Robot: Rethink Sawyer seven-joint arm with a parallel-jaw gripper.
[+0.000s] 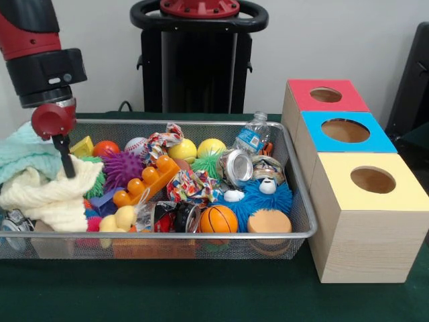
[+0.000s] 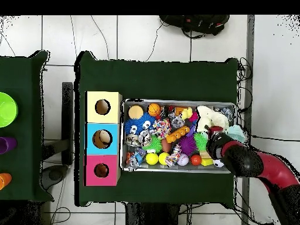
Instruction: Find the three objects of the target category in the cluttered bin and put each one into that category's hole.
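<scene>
The wire mesh bin [image 1: 305, 225] is full of mixed toys; it also shows in the overhead view [image 2: 179, 170]. One pale yellow duck toy [image 1: 118, 219] lies at the bin's front left, beside a cream cloth [image 1: 53, 194]; in the overhead view the duck [image 2: 186, 113] is at the bin's top edge. No other duck shows. My gripper [image 1: 66, 163] hangs over the bin's left end, its tip down on the cream cloth; it shows in the overhead view [image 2: 213, 131] too. The red-topped box's hole [image 1: 326, 94] is farthest back, beyond the bin's right end [image 2: 101, 170].
Blue-topped [image 1: 345, 130] and yellow-topped [image 1: 373, 180] boxes stand in a row with the red one. The bin also holds an orange basketball [image 1: 218, 219], yellow balls [image 1: 182, 149], a purple spiky ball [image 1: 123, 168], a can [image 1: 236, 166], a bottle [image 1: 251, 136] and a teal cloth [image 1: 23, 151].
</scene>
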